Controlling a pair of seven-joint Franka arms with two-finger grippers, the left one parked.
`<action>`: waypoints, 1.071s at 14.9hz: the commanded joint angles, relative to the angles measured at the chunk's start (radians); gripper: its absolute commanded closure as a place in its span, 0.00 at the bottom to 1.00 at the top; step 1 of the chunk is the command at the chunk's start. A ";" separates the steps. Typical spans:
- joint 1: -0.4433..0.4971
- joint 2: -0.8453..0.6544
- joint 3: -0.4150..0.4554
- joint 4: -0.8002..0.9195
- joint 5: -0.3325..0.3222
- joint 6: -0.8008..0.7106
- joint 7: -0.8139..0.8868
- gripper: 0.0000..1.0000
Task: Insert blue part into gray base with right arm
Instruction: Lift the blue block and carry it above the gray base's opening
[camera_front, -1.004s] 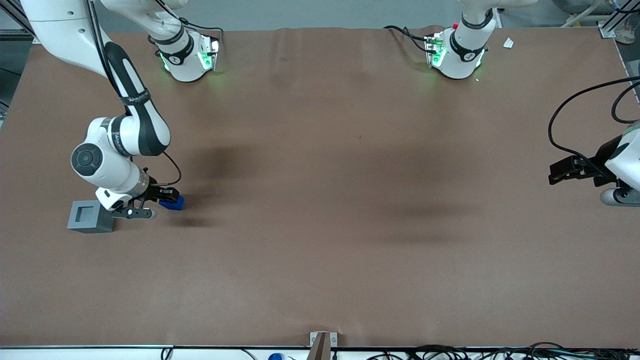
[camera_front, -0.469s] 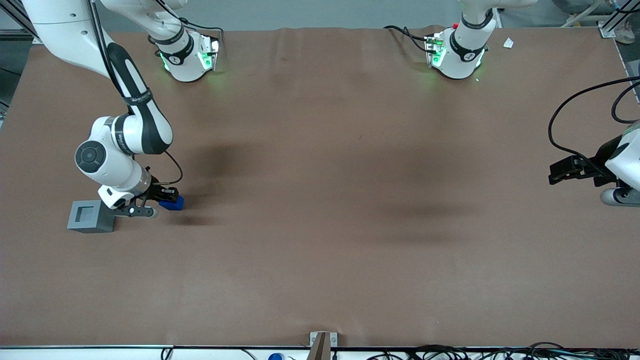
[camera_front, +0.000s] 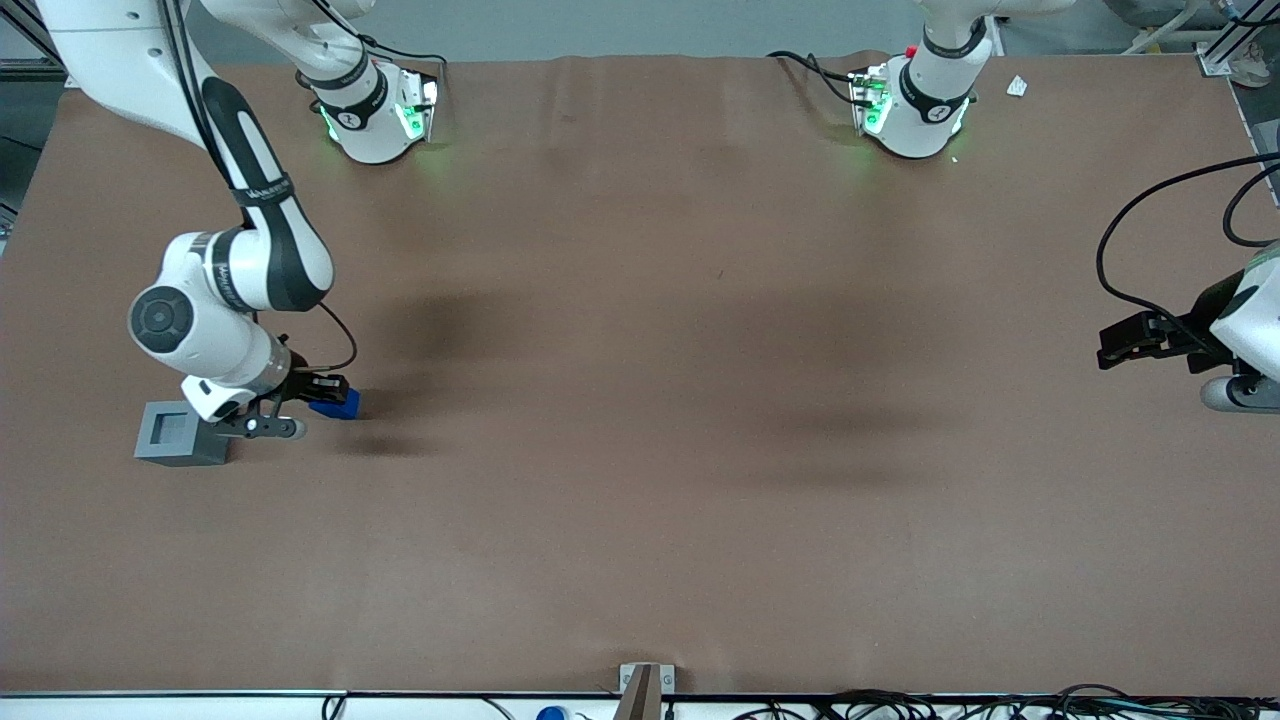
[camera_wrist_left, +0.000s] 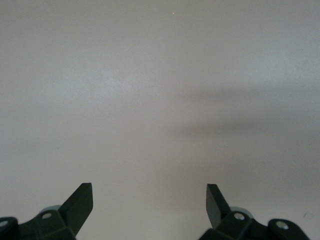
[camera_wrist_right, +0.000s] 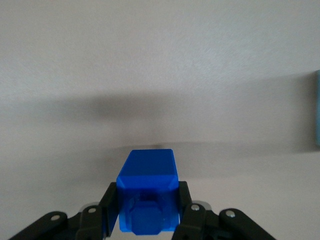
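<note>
the right arm (camera_front: 215, 290) reaches down at the working arm's end of the brown worktop (camera_front: 640, 450). its claw (camera_front: 322, 395) is clenched on the blue part (camera_front: 337, 404), a finger (camera_wrist_right: 186, 202) pressed to each side of the block, which looks raised well above the worktop with a faint shadow under it. the gray base (camera_front: 180, 433) sits on the worktop just beside the claw, recess facing up, a little nearer to the front camera than the blue part and apart from it.
</note>
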 joint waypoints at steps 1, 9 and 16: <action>-0.021 -0.050 0.001 0.046 0.011 -0.092 -0.012 0.96; -0.171 -0.065 0.000 0.209 -0.003 -0.266 -0.207 0.96; -0.303 -0.024 0.000 0.307 -0.004 -0.273 -0.292 0.96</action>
